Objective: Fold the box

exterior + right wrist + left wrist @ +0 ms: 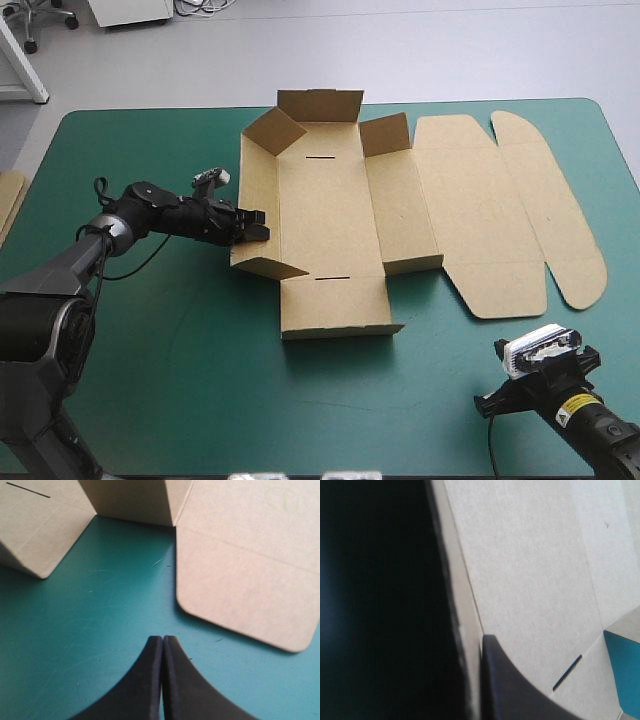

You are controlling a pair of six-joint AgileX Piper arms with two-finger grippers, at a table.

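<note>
left gripper (254, 224) clamped on the box (330, 215)'s left wall, likely keeping it upright | right gripper (162, 639) pressed together, waiting at worktop (170, 390)'s near right corner, off the board

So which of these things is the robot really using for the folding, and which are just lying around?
For the job:
- the brown box, some walls already raised
- the left pincer, shut on the box's left wall
- the right pincer, shut, apart from the box

Just lying about:
- an edge of more brown board at the left edge of the table
</note>
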